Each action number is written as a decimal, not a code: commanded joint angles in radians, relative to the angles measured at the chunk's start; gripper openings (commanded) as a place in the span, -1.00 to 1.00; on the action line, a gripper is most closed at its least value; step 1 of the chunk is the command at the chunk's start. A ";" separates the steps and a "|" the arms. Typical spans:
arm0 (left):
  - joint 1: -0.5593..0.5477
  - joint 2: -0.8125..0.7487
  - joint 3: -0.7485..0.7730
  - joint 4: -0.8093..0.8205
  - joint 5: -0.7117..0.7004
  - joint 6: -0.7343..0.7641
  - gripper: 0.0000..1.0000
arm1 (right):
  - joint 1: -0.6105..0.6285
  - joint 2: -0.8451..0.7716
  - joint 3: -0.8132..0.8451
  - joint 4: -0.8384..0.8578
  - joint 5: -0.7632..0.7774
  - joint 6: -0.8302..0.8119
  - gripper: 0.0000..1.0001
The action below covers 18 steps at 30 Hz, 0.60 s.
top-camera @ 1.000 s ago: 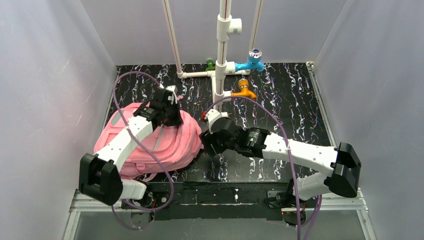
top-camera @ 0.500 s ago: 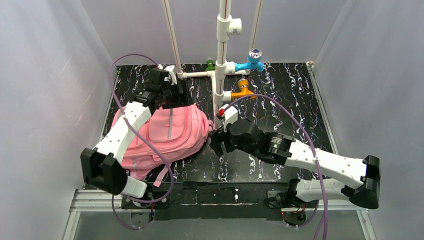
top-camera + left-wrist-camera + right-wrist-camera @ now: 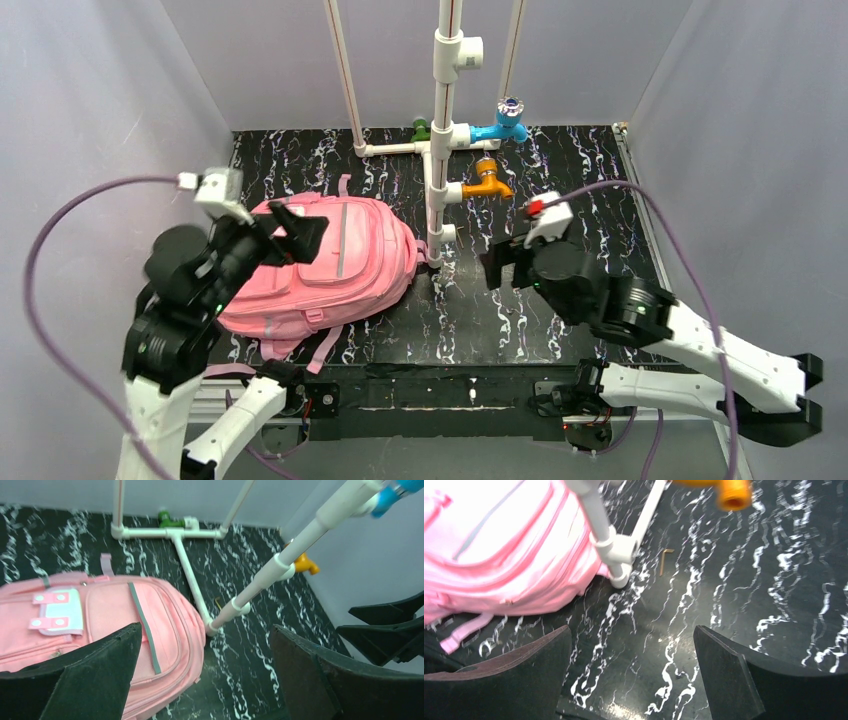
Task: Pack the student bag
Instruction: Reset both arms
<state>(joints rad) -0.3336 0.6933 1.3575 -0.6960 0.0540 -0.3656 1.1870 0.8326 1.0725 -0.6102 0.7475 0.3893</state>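
Black marble-pattern tabletop [image 3: 590,165] with white veins, plain pale walls [image 3: 100,100] on left, far and right, white pipe frame [image 3: 441,110] at far middle, blue valve [image 3: 500,128], orange fitting [image 3: 487,182], green fitting [image 3: 421,128] on it

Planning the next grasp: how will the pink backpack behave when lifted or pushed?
The pink backpack would probably sag and fold; its fabric looks soft. Lying broad on the table, it should slide rather than tip. Its loose strap may dangle.
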 commanded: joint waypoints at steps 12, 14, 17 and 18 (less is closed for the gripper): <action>0.001 -0.184 0.057 0.021 -0.054 0.143 0.96 | 0.003 -0.088 0.194 -0.079 0.202 -0.024 0.97; 0.001 -0.199 0.057 0.021 -0.054 0.169 0.96 | 0.003 -0.100 0.187 -0.067 0.205 -0.023 0.97; 0.001 -0.218 0.051 0.021 -0.070 0.197 0.96 | 0.003 -0.114 0.185 -0.045 0.208 -0.019 0.97; 0.002 -0.221 0.050 0.021 -0.073 0.207 0.96 | 0.003 -0.119 0.184 -0.033 0.208 -0.018 0.97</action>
<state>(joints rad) -0.3336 0.4877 1.3975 -0.6922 -0.0082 -0.2333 1.1870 0.7406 1.2289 -0.6918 0.9176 0.3706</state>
